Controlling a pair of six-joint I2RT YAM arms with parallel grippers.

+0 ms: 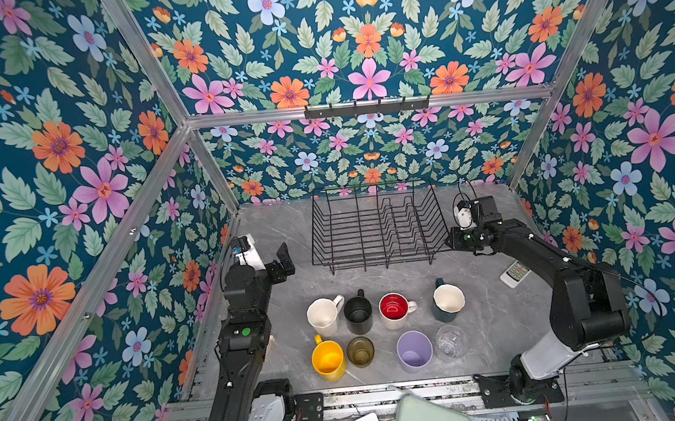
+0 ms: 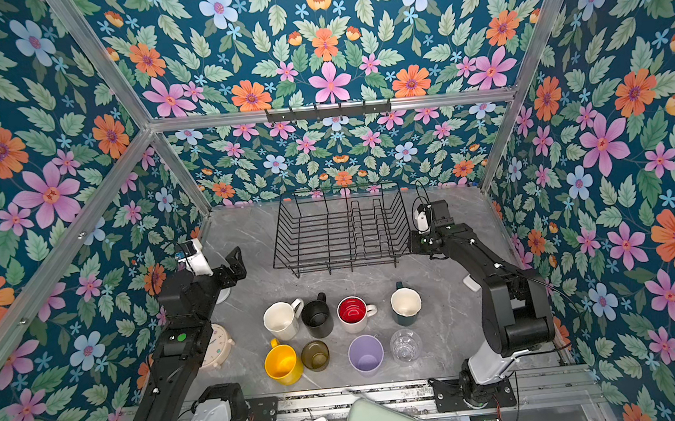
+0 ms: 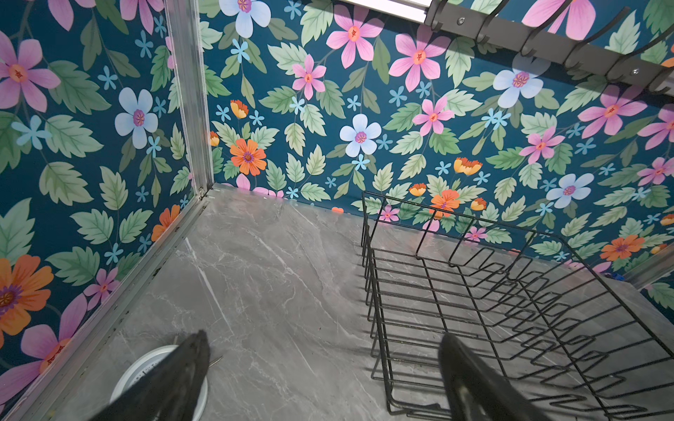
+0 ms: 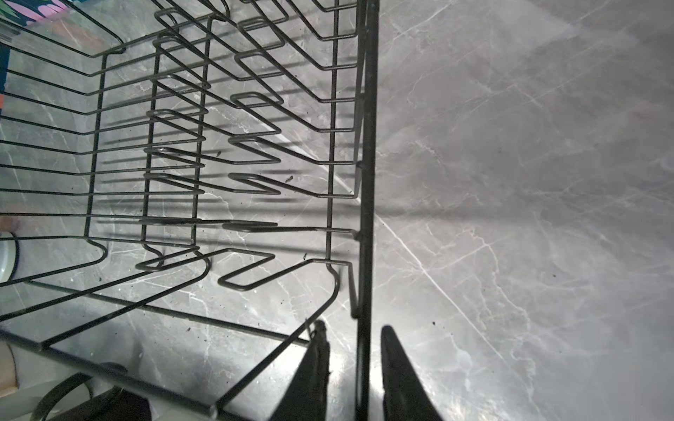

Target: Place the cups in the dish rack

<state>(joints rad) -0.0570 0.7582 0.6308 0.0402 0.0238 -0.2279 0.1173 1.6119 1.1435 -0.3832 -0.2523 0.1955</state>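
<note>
Nothing is loaded yet: eight cups (image 1: 394, 308) stand in two rows at lower centre of both top views, the rack (image 1: 373, 256) sits empty mid-frame, the left gripper (image 3: 322, 340) gapes wide and holds nothing, and the right gripper (image 4: 353, 326) straddles the rack's rim, jaws narrow but not quite pinching it.

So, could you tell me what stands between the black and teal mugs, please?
The red-inside white mug stands there, nearer the black mug than the teal mug, plain in both top views.

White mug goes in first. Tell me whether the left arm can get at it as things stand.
Probably yes. The left hand is open, above bare table near the white mug; the black mug crowds one side.
</note>
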